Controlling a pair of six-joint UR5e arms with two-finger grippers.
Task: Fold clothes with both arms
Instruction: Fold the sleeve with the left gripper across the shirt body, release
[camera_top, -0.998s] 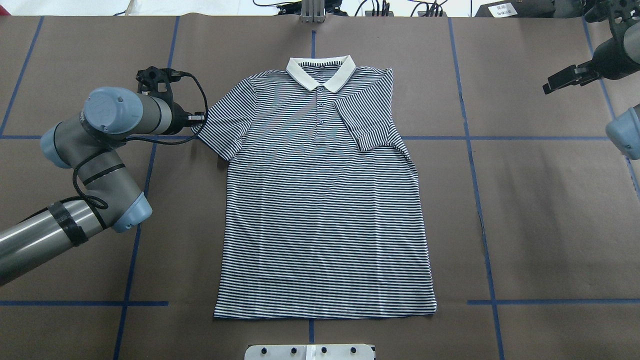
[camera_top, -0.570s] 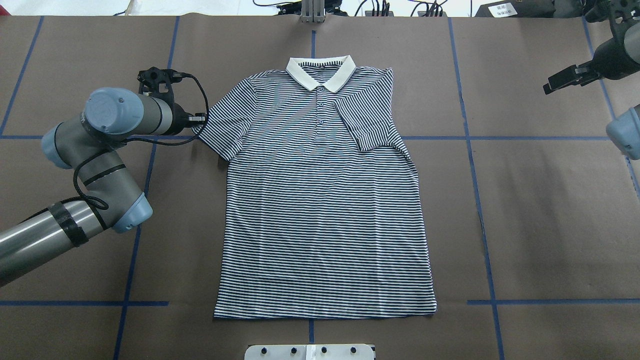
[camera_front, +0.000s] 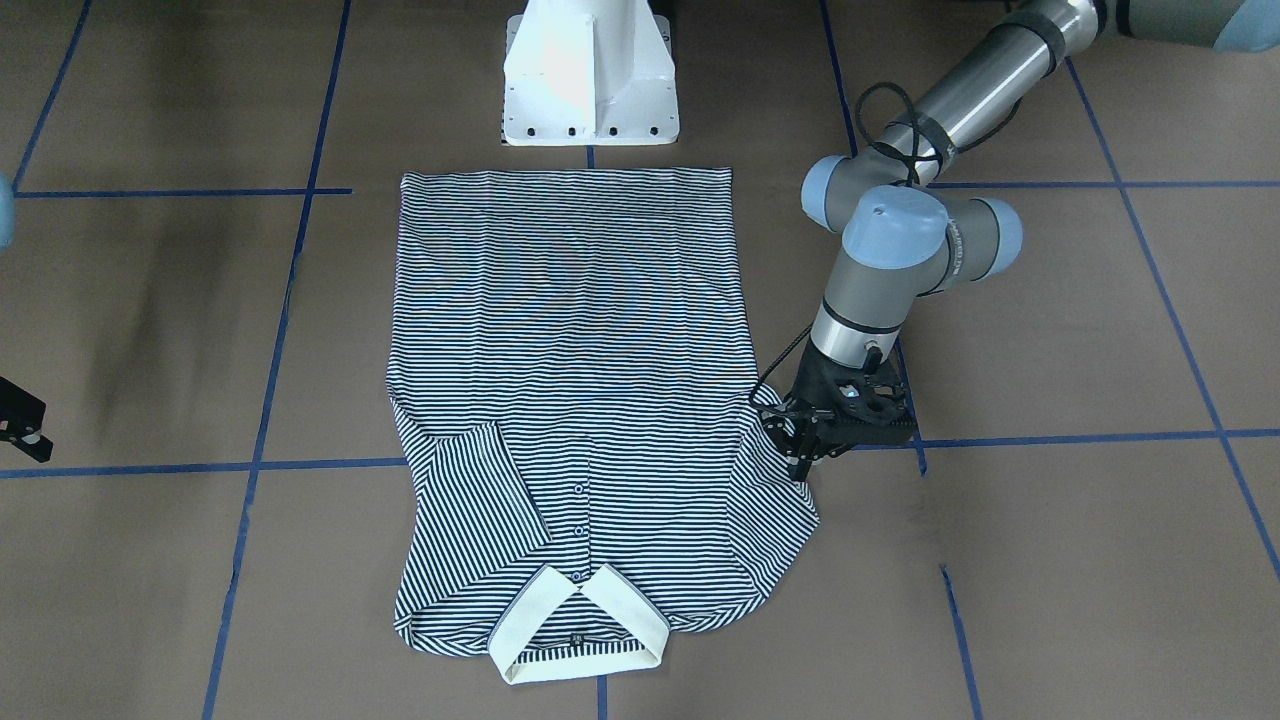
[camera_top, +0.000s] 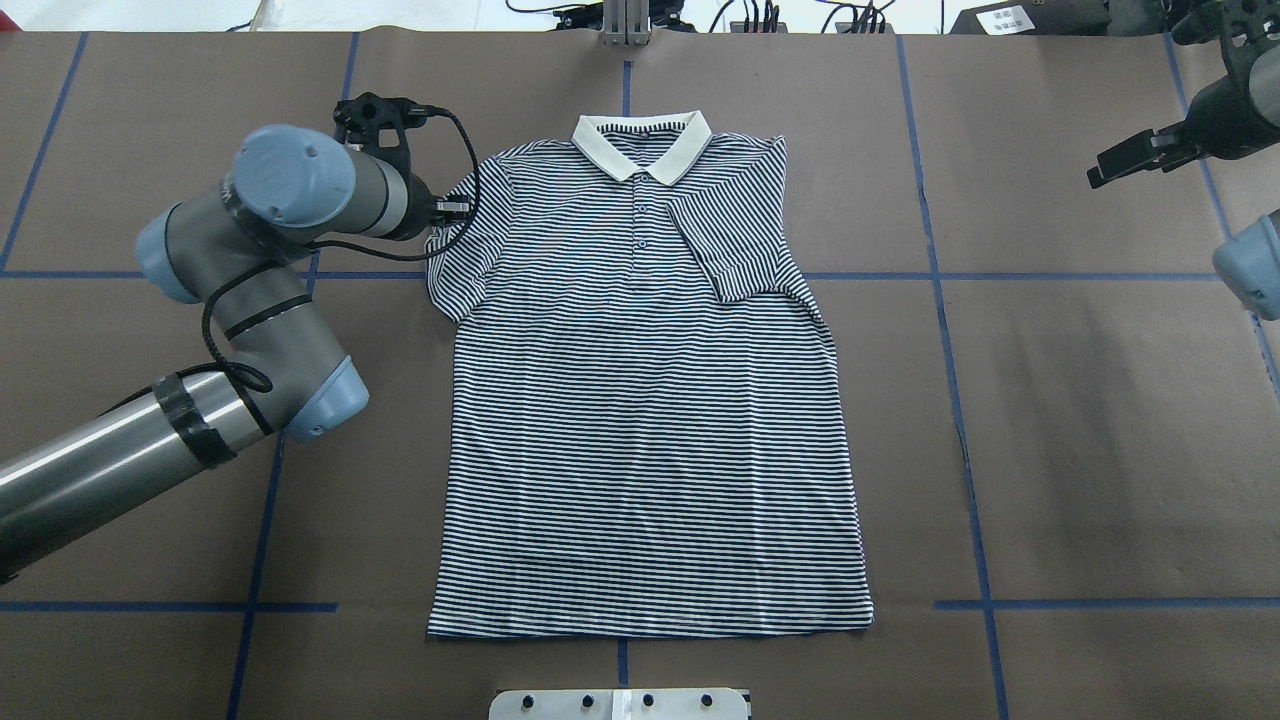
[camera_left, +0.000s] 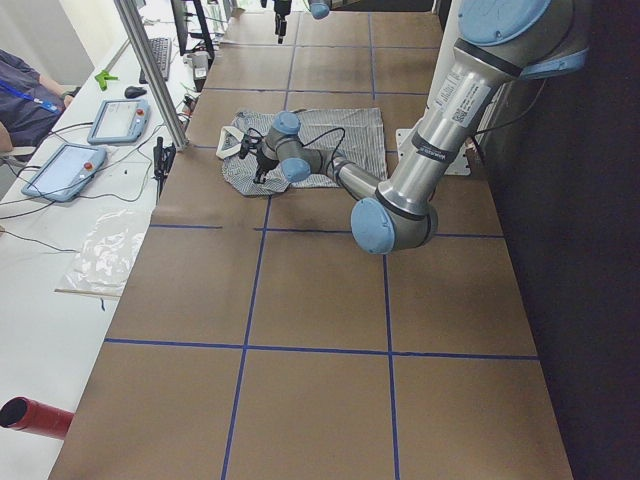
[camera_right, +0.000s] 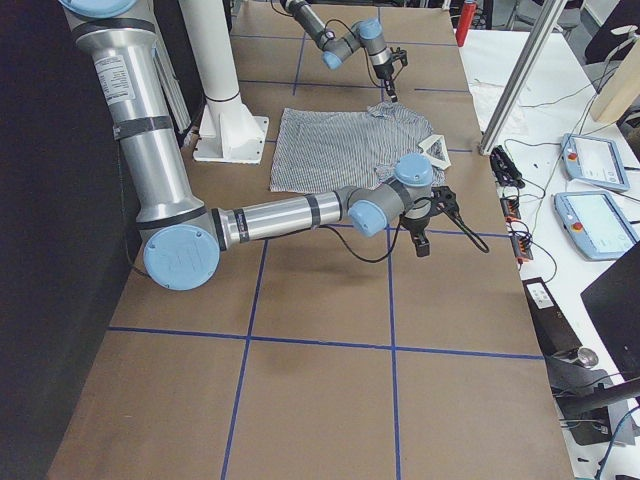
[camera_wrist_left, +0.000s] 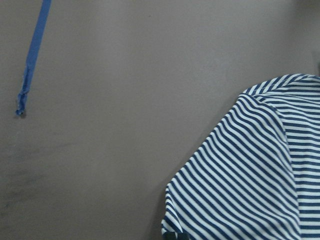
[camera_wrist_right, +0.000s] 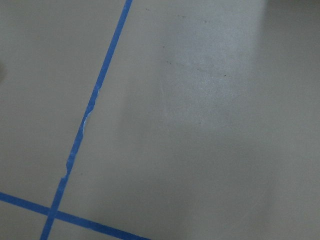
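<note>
The striped polo shirt (camera_top: 650, 420) lies flat and face up, its cream collar (camera_top: 642, 145) at the far side. Its sleeve on the right arm's side (camera_top: 730, 240) is folded in over the chest. My left gripper (camera_top: 450, 210) is shut on the edge of the other sleeve (camera_top: 465, 255), which is raised and drawn in toward the body. The front-facing view shows this grip (camera_front: 800, 455), and the left wrist view shows the lifted sleeve (camera_wrist_left: 250, 180). My right gripper (camera_top: 1120, 165) hovers far off the shirt at the table's right edge; I cannot tell how its jaws stand.
The brown table cover (camera_top: 1050, 400) carries blue tape lines (camera_top: 950, 350). The white pedestal base (camera_front: 590, 70) stands just behind the shirt's hem. A metal post (camera_top: 625, 25) and cables sit at the far edge. Tablets (camera_left: 65, 170) lie on a side bench.
My left arm has moved toward the far side and toward the shirt, carrying the sleeve edge up and inward. The right arm has barely moved.
</note>
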